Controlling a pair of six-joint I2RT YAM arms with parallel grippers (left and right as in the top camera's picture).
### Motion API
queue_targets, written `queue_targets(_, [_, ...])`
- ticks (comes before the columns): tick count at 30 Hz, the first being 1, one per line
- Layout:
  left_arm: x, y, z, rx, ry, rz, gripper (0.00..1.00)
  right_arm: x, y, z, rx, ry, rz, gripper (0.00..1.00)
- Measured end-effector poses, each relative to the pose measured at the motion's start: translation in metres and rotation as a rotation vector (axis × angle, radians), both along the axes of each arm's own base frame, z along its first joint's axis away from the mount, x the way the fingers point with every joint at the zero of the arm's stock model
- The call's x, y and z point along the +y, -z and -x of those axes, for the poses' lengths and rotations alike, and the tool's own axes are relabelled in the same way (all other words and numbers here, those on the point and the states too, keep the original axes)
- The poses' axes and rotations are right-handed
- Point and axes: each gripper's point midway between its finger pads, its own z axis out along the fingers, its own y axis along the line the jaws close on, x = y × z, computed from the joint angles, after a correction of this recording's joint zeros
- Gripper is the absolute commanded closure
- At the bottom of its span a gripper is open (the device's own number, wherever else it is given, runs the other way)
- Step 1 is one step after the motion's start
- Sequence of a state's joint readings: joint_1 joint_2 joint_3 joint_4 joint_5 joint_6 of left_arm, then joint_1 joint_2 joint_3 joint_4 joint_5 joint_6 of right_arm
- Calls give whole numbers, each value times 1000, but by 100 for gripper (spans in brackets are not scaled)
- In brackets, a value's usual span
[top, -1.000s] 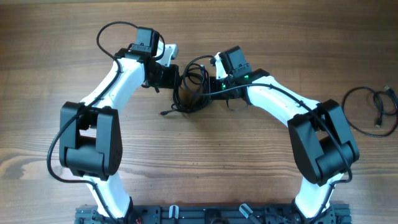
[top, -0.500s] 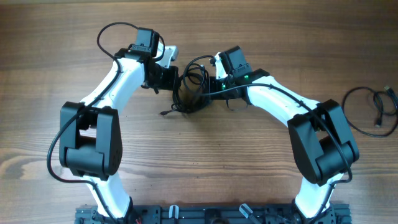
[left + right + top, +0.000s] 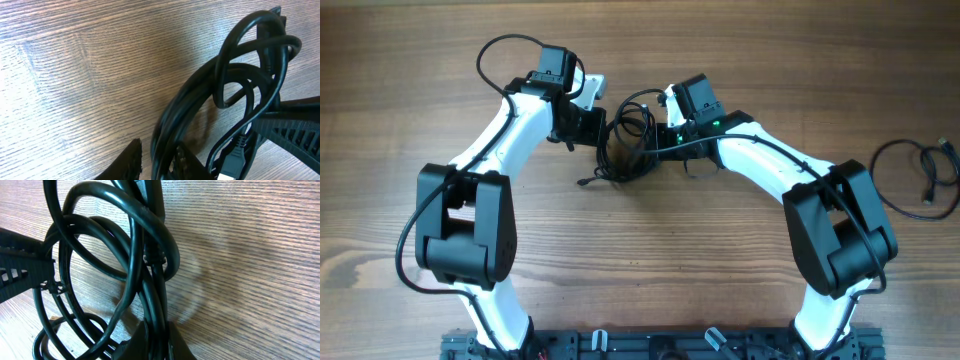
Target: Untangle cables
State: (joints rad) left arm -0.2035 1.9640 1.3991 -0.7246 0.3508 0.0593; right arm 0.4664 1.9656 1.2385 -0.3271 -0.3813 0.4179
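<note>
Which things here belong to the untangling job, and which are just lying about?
In the job: tangle of black cables, gripped by left tool and right tool.

Lying about: lone cable at the right edge, untouched and apart from the tangle, perhaps already freed; the bare wooden table.

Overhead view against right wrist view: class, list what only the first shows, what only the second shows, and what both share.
Only overhead: a separate cable lying alone at the far right. Only right wrist: a close look at the right gripper pinching a strand, with thick loops crossing one another just above it. Both: the left gripper at the knot's left side, and the tangled cables resting on the wooden table.
</note>
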Motion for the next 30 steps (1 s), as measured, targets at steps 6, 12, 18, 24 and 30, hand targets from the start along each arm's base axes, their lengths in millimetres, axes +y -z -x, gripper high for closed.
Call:
queue_targets(6, [0,7,-1,-17,5,0,96,1,-1,1,2,-4,-6,96])
queue_targets(12, [-1,7,0,-20,15,-2,96,1,-1,0,1,-4,-9,96])
queue_targets(18, [-1,7,0,-20,15,-2,96,1,-2,0,6,-3,-19,80])
queue_targets(24, [0,8,0,-21,13,-6,96,7,-16,7,73,-53,-169,65])
queue_targets(30, [-3,6,-1,-32,33,8,96,-7,-34,-4,101,-52,-305,57])
